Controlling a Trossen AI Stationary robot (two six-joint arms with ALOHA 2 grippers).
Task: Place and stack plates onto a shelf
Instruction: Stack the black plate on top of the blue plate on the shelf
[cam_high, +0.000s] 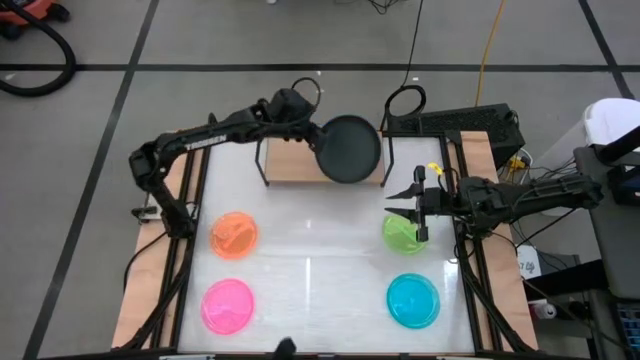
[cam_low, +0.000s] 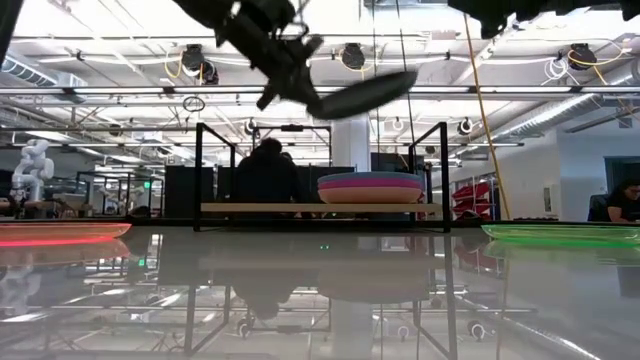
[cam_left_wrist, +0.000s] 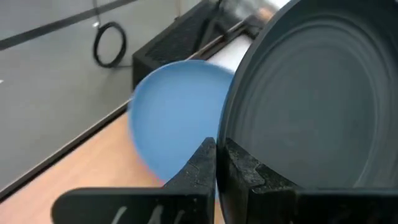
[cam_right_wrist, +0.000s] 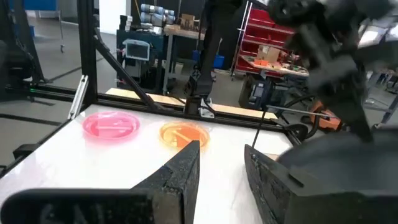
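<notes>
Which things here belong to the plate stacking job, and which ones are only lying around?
Job: black plate held by left gripper; shelf; blue-topped stack; orange, hot pink, green, cyan plates.
Lying about: yellow cable; black cable loop.

Both arms: dark, near-black links, slim tubes between chunkier joint housings. Left arm (cam_high: 185, 140) carries a bulky rounded wrist block with a thin black cable looped above it. Right arm (cam_high: 520, 195) shows a yellow tag or clip near the wrist (detail too small to read) and loose cable bundles trailing off its base. Left pincer (cam_left_wrist: 216, 163): matte black fingers, stepped notched inner edges. Right pincer (cam_right_wrist: 222, 163): two black wedge-shaped fingers, textured inner faces.
</notes>
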